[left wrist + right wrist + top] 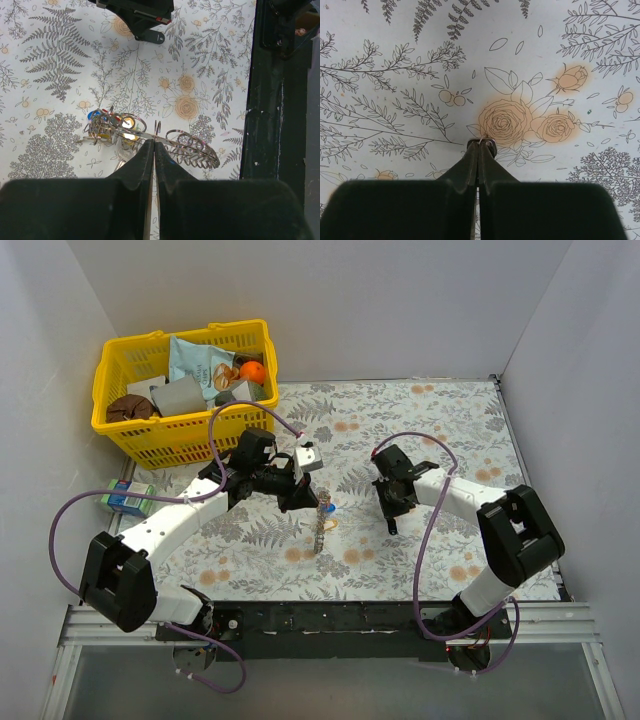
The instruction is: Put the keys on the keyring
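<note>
The keyring (319,530) is held on edge above the flowered mat, a thin silver ring fringed with small silver loops (192,147). My left gripper (310,502) is shut on its rim; the fingertips (145,150) pinch the metal band. Keys with blue, red and yellow heads (112,124) hang bunched at the ring's left side, and the blue head (329,508) shows from above. My right gripper (391,528) is to the right, apart from the ring and low over the mat. It (481,146) is shut on a tiny silver-edged key (489,146) with a thin wire loop.
A yellow basket (120,425) full of odds and ends stands at the back left. A blue-green packet (127,498) lies by the left wall. White walls close three sides. The black base rail (330,615) runs along the near edge (265,125).
</note>
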{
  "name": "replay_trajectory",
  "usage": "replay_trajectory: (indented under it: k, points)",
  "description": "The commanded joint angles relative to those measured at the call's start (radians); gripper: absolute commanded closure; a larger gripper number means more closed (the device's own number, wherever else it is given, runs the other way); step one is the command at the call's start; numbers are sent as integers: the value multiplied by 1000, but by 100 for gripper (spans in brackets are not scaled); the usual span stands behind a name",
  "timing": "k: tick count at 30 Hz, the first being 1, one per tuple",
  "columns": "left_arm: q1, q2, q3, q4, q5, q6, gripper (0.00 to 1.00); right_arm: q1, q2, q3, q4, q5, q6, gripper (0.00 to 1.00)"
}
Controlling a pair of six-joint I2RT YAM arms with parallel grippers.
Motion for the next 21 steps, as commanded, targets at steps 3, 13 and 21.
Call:
replay_trajectory:
  k: [3, 13, 21]
  points:
    - [-5, -51, 2, 17, 28, 12, 100, 7, -53, 56, -33, 12, -30, 99]
    - [-5, -56, 1, 17, 25, 13, 100, 70, -71, 150, -56, -107, -104, 99]
    - [-5, -62, -1, 13, 8, 17, 100, 75, -159, 153, 8, -316, -208, 99]
